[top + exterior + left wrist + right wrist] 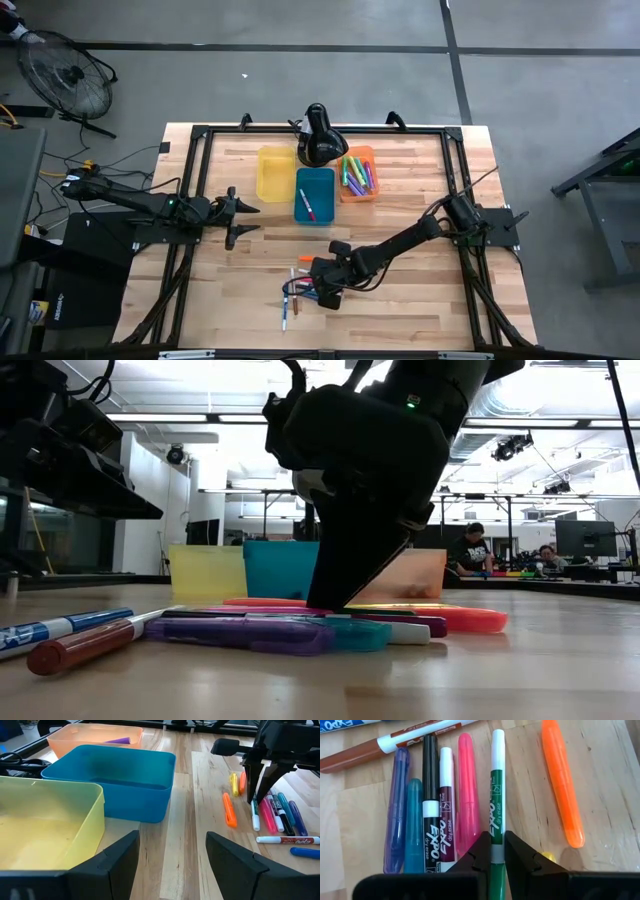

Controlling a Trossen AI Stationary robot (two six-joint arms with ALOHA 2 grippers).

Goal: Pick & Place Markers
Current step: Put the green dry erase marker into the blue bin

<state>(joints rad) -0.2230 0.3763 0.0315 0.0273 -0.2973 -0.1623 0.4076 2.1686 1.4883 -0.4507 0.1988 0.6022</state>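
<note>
While the left gripper point(243, 219) waits open at frame left, right gripper point(492, 851), reached low to centre-bottom table point(420, 310), pinches green marker point(497, 790), white-capped, slim, beside pink marker point(467, 790) among loose markers point(300, 285).

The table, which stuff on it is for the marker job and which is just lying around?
For the job: loose markers; green marker, right gripper fingers closed on it; blue bin, orange bin, yellow bin.
Lying about: floor fan; black camera stand.
</note>
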